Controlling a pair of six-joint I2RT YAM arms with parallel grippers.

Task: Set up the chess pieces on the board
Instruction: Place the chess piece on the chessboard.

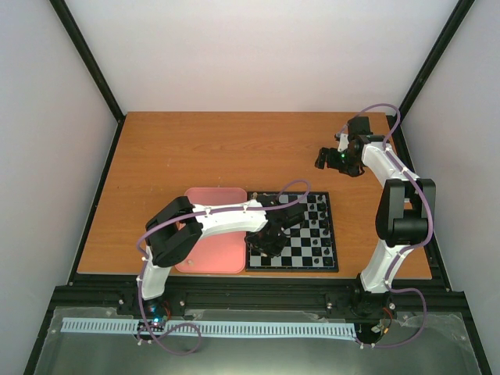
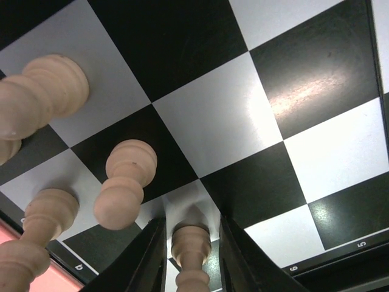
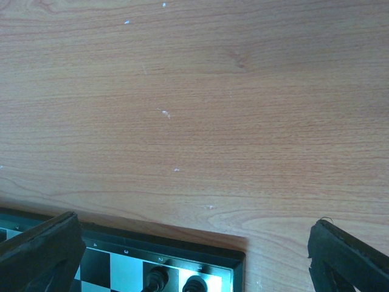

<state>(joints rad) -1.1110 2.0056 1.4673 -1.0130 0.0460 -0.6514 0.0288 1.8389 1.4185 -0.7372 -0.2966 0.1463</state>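
The board (image 1: 301, 250) lies right of the pink tray. In the left wrist view several cream chess pieces (image 2: 124, 182) stand on the board (image 2: 213, 121) near its edge. My left gripper (image 2: 191, 221) is low over the board. Its two dark fingers (image 2: 149, 261) flank one cream pawn (image 2: 191, 249) that stands on a white square. A thin gap shows on each side of it. In the top view the left gripper (image 1: 269, 239) hides some of the cream pieces. My right gripper (image 1: 328, 158) is wide open and empty above the bare table behind the board; its own view (image 3: 193, 222) shows the same.
The salmon-pink tray (image 1: 205, 199) lies left of the board, under the left arm. Black pieces (image 1: 316, 220) stand along the board's right side, and two show in the right wrist view (image 3: 157, 280). The board's corner (image 3: 234, 261) is below the right gripper.
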